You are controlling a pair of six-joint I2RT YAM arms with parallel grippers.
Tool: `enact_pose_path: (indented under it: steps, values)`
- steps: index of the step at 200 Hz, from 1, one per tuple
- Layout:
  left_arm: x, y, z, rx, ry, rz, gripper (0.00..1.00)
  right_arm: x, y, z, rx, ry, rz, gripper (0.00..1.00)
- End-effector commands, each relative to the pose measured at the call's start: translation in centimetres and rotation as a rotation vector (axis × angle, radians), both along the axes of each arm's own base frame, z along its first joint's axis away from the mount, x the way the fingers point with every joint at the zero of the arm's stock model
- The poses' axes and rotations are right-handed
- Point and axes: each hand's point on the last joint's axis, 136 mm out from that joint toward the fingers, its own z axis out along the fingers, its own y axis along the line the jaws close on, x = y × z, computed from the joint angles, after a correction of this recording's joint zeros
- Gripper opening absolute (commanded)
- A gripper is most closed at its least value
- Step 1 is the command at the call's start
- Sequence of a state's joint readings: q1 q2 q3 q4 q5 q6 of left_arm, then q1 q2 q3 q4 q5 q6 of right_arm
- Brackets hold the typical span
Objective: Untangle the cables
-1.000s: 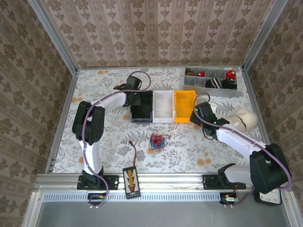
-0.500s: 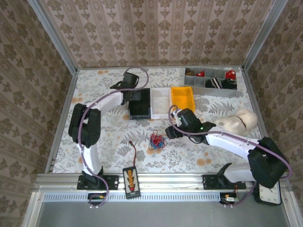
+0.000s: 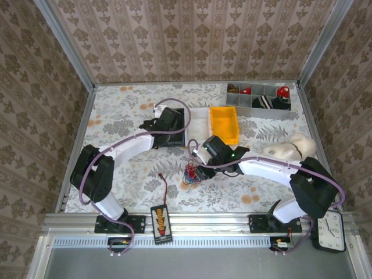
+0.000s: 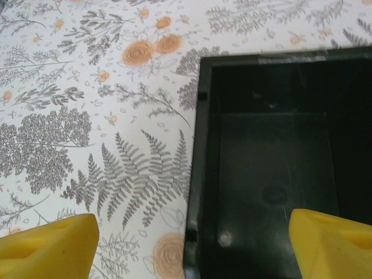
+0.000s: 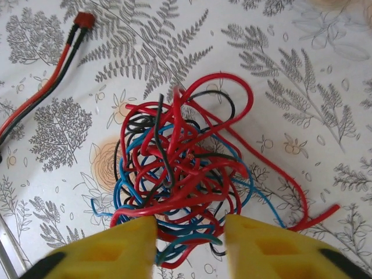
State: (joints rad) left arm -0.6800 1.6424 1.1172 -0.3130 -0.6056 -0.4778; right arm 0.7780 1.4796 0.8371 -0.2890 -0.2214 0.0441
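The cables (image 5: 180, 168) are a tangled clump of thin red, blue and black wires lying on the floral tabletop, seen from above at the table's middle (image 3: 192, 173). My right gripper (image 5: 190, 244) is low over the clump's near edge, its yellow fingers (image 5: 116, 250) partly closed with several strands lying loose in the gap. From above the right gripper (image 3: 199, 168) sits just right of the clump. My left gripper (image 4: 189, 247) stands wide open and holds nothing, straddling the left wall of the black bin (image 4: 273, 163). In the top view the left gripper (image 3: 165, 128) is at that bin.
Black (image 3: 174, 135), white (image 3: 199, 119) and yellow (image 3: 225, 123) bins stand in a row behind the clump. A grey divided tray (image 3: 261, 99) is at the back right. An orange-black device (image 3: 160, 222) lies at the front edge, its red-black lead (image 5: 43, 87) beside the clump. A white plush (image 3: 288, 148) lies right.
The right arm swung left from the yellow bin down to the clump and its jaws narrowed. The left gripper opened and drew nearer along the black bin.
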Motion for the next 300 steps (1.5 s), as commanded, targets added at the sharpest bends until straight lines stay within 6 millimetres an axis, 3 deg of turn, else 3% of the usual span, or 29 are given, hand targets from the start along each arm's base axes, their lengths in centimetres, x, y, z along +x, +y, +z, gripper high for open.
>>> enact_pose_path:
  steps: [1,43,69,90,121,170,176,208,249,267,278,289,300]
  values:
    - [-1.3,-0.8,1.3,0.019,-0.041,-0.032,0.86,-0.5,0.2,-0.4,-0.009,0.032,0.028,0.28]
    - [-4.2,-5.0,0.9,-0.085,0.042,-0.347,0.86,0.6,-0.7,0.2,0.006,-0.012,-0.031,0.04]
    - [-8.8,-9.3,0.5,-0.244,0.166,-0.681,0.87,1.4,-1.3,1.4,0.085,0.004,-0.091,0.00]
    - [-11.7,-10.6,-0.4,-0.303,0.258,-0.804,0.87,2.0,-1.5,2.1,0.135,0.006,-0.123,0.00]
    - [-13.6,-11.9,-2.2,-0.315,0.346,-0.892,0.86,2.7,-1.7,2.3,0.168,0.022,-0.154,0.00]
    - [-14.8,-14.0,-5.0,-0.286,0.444,-0.958,0.82,4.6,-2.8,2.8,0.230,0.027,-0.256,0.00]
    - [-15.0,-14.2,-5.3,-0.279,0.453,-0.968,0.82,5.0,-3.1,4.0,0.260,0.002,-0.273,0.00]
    - [-15.2,-15.5,-6.4,-0.275,0.488,-0.995,0.82,6.1,-4.4,3.8,0.301,0.020,-0.351,0.00]
    - [-14.8,-16.6,-6.6,-0.275,0.513,-1.009,0.72,6.9,-5.7,3.3,0.305,0.035,-0.419,0.00]
    - [-14.7,-16.6,-6.8,-0.271,0.507,-1.004,0.60,7.6,-6.8,3.3,0.318,0.026,-0.483,0.00]
    - [-14.7,-16.6,-6.9,-0.269,0.512,-1.002,0.58,8.0,-7.4,3.4,0.335,0.019,-0.516,0.00]
    - [-14.6,-16.7,-6.8,-0.267,0.512,-1.003,0.59,8.2,-7.8,3.6,0.347,0.017,-0.536,0.00]
    - [-14.6,-16.7,-6.7,-0.267,0.508,-1.006,0.69,8.4,-8.1,3.6,0.349,0.019,-0.551,0.00]
